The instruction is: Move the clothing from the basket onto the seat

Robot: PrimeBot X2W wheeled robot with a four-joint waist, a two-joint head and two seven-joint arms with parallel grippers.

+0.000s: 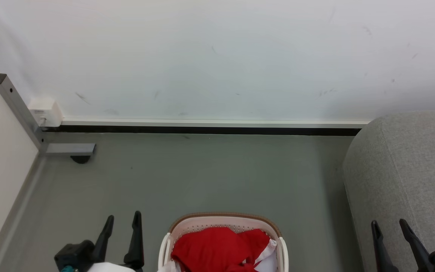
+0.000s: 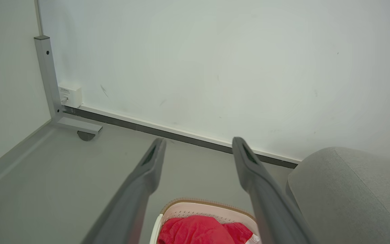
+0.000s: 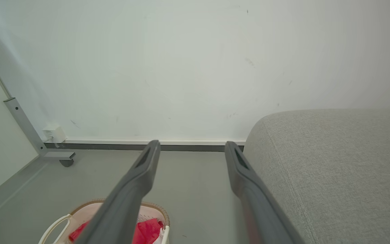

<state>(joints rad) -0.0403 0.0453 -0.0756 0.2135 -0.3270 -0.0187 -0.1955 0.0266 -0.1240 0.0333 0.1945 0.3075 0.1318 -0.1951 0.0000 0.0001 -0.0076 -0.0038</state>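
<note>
The white basket [image 1: 187, 226] with a brown rim stands on the grey floor at the bottom centre of the head view, with red clothing [image 1: 217, 247] with white trim piled inside. The basket [image 2: 195, 208] and the clothing [image 2: 198, 230] also show between the left fingers in the left wrist view, and low left in the right wrist view as basket [image 3: 58, 225] and clothing [image 3: 147, 230]. My left gripper [image 1: 123, 221] is open just left of the basket, holding nothing. My right gripper [image 1: 389, 226] is open in front of the grey seat [image 1: 410, 170]. The seat [image 3: 333, 169] fills the right side.
A white wall with a dark skirting strip [image 1: 202, 130] runs across the back. A grey metal post with a foot and castor [image 1: 70, 151] stands at the far left corner beside a white wall box [image 1: 45, 111]. Bare floor lies between basket and wall.
</note>
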